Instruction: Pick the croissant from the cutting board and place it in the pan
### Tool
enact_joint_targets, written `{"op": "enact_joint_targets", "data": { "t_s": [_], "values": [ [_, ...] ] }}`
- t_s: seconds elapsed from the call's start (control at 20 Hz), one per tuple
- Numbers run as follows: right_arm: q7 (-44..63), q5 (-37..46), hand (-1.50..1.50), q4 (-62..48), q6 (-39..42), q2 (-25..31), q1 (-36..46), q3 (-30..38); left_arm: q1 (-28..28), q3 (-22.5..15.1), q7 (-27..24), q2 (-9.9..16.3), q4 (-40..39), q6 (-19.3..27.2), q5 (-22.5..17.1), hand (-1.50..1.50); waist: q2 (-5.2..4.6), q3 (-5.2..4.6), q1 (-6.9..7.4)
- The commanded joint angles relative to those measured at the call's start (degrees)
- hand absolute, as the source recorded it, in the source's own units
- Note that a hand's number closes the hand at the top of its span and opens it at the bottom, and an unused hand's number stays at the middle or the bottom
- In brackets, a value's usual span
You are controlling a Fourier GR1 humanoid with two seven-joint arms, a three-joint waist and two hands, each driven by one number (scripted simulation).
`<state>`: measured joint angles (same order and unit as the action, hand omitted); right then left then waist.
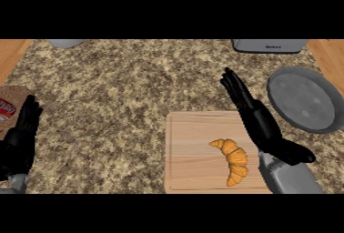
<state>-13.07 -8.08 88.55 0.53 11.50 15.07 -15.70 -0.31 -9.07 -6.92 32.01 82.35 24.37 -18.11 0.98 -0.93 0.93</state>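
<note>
Right hand point(259, 119), nearest with its grey forearm, is extended over the right edge of one wooden cutting board point(191, 154), fingers straight, thumb out to the side, holding nothing. One croissant point(232, 160) lies on the board just left of that hand, apart from it. One grey pan point(306, 99) sits on the counter point(134, 82) to the right, near the fingers. Left hand point(20, 136) rests open at the left edge, fingers up, beside one brown packet point(10, 107).
</note>
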Motion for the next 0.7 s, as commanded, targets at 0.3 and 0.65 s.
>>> {"op": "enact_joint_targets", "data": {
  "t_s": [0.3,0.65],
  "values": [
    [-1.31,27.20,1.50,3.33,7.46,16.92,17.96,-12.08,-1.94,-9.30,5.48,-7.51,2.35,-10.90,-6.27,0.00,2.75,-1.10,-2.26],
    [-21.02,30.98,-1.50,-3.38,-1.98,10.58,10.19,-13.11,-7.25,-11.62,14.35,-11.20,6.26,-14.39,-10.04,0.00,-1.04,0.97,-0.83]
  ]
}}
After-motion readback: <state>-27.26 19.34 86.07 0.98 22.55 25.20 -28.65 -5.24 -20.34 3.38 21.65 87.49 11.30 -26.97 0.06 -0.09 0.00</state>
